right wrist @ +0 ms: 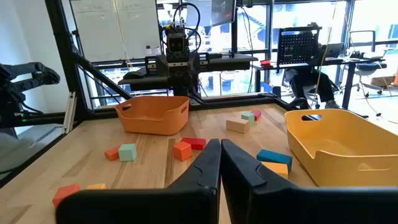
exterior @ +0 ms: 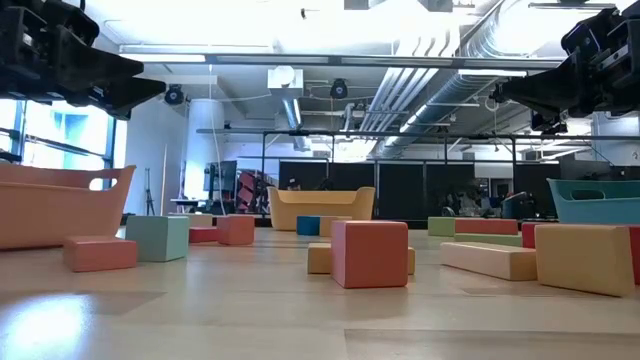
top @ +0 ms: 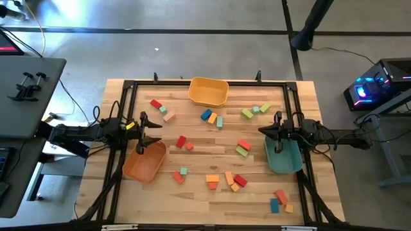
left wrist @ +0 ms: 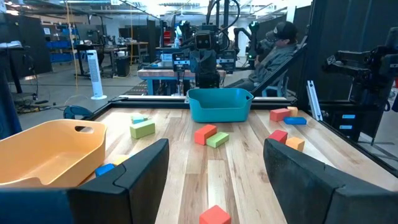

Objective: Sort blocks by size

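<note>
A: Blocks [top: 241, 149] lie scattered across the bench, none binned. The left gripper [top: 156, 133], fingers spread, hovers over the orange bin [top: 145, 162] at the left edge; the right gripper [top: 264, 131], fingers pressed together and empty, over the teal bin [top: 283, 156].

B: Risk?

A: Clustered blocks; fingers could nudge neighbours. Pale wood planks, workshop beyond.

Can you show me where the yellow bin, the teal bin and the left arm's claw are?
yellow bin [top: 209, 92]: high view, on its inside floor.
teal bin [top: 283, 159]: high view, on its inside floor.
left claw [top: 155, 131]: high view, midway between its two open fingertips, above the orange bin's edge.
</note>
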Robot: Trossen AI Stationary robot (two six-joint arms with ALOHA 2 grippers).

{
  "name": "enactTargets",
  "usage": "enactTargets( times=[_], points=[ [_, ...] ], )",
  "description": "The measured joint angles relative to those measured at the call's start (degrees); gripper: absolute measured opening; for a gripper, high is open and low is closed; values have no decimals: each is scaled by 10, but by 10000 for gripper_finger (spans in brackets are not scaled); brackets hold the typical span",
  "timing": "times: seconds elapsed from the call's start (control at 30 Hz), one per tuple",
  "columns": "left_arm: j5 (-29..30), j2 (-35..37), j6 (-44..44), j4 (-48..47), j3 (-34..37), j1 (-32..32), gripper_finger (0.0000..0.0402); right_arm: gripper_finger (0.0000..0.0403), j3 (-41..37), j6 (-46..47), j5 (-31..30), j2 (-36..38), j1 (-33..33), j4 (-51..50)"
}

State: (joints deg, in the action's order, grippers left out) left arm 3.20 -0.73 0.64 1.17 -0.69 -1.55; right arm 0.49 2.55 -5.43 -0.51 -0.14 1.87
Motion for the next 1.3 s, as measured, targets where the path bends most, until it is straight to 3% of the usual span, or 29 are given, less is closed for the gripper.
enactTargets(
  times=[0.67,0.87,1.0,1.13,1.23,1.3],
  points=[
    [0,0,0,0,0,0,250,4,0,0,0,0,0,0],
    [24,0,166,1,0,0,250,4,0,0,0,0,0,0],
    [24,0,200,1,0,0,250,4,0,5,0,0,0,4],
    [24,0,184,1,0,0,250,4,0,189,-17,-2,-1,55],
    [22,0,149,1,0,0,250,4,0,199,63,-24,14,92],
    [20,0,116,1,0,0,250,4,0,178,82,-52,38,174]
  ],
)
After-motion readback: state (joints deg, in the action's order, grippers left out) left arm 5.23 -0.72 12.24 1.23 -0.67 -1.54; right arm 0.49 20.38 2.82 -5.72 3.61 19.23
